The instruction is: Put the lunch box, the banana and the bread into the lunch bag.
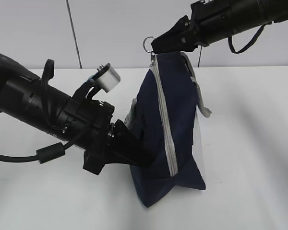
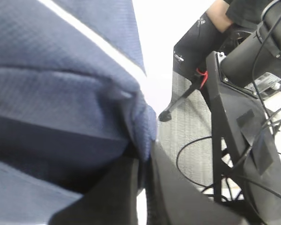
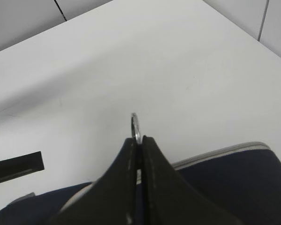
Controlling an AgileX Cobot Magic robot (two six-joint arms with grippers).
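The navy lunch bag [image 1: 180, 124] stands upright on the white table, its grey zipper [image 1: 164, 120] running down the side that faces me. My right gripper [image 1: 156, 46] is at the bag's top, shut on the zipper's metal ring pull [image 1: 148, 43]. In the right wrist view the ring pull [image 3: 135, 123] sticks out past the closed gripper [image 3: 139, 139]. My left gripper [image 1: 146, 160] is low on the bag's left side, shut on a fold of its fabric [image 2: 143, 122]. The lunch box, the banana and the bread are out of view.
A grey strap handle [image 1: 200, 93] hangs down the bag's right side. The white table [image 1: 252, 143] spreads around the bag, with a grey wall behind. Beyond the bag, the left wrist view shows a black stand [image 2: 234, 131] with cables on the floor.
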